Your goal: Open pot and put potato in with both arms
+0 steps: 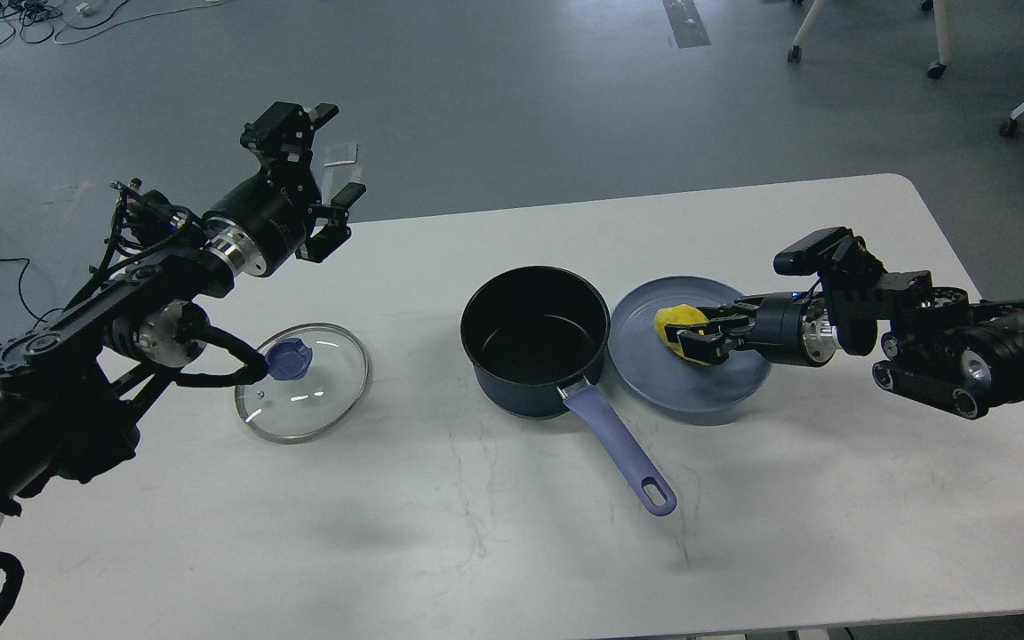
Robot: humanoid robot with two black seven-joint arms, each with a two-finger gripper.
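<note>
The dark blue pot (536,342) stands open at the table's middle, its purple handle pointing toward me. Its glass lid (302,382) with a blue knob lies flat on the table to the left. The yellow potato (679,322) lies on a blue plate (654,378) just right of the pot. My right gripper (697,331) is low over the plate, its fingers closing on the potato. My left gripper (337,219) is open and empty, raised above the table's far left edge, behind the lid.
The white table (512,533) has rounded corners. Its far edge runs just behind the left gripper. Chair and table legs on castors stand on the grey floor at the far right.
</note>
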